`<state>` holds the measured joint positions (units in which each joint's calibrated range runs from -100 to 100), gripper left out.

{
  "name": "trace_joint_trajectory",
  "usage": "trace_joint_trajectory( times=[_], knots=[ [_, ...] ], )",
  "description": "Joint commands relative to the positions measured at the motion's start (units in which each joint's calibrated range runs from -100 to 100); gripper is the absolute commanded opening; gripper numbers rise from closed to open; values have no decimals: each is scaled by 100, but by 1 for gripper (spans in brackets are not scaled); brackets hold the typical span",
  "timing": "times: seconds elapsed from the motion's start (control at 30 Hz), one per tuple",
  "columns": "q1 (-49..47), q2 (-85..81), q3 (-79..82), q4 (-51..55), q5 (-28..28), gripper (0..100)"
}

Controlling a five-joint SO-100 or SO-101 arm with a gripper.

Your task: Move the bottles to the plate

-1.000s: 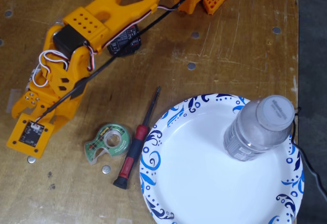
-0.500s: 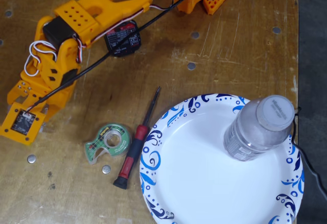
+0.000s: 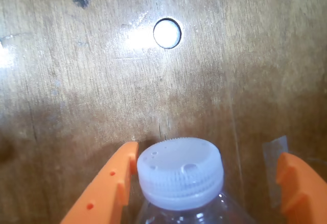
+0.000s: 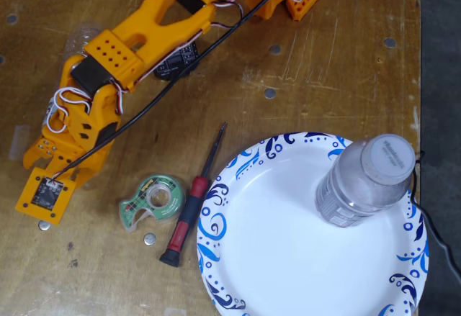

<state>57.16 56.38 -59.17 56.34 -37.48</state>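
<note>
A large round white paper plate (image 4: 288,258) with blue swirls and dots around its rim lies flat at the table's five o'clock corner in the fixed view. A clear water bottle (image 4: 364,183) with a white cap stands upright on it at the two o'clock rim. The wrist view shows a second clear bottle's ridged white cap (image 3: 180,170) at six o'clock.
</note>
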Motion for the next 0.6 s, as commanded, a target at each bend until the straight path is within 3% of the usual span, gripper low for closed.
trace_joint_trajectory(
  times=[0.0, 0.2, 0.43, 0.57],
  knots=[
    [-28, -56, -227, -99, 19, 29],
    [-17, -81, -227, -90, 13, 28],
    [101, -47, -614, -90, -34, 7],
    [155, -39, -641, -107, -39, 3]
  ],
)
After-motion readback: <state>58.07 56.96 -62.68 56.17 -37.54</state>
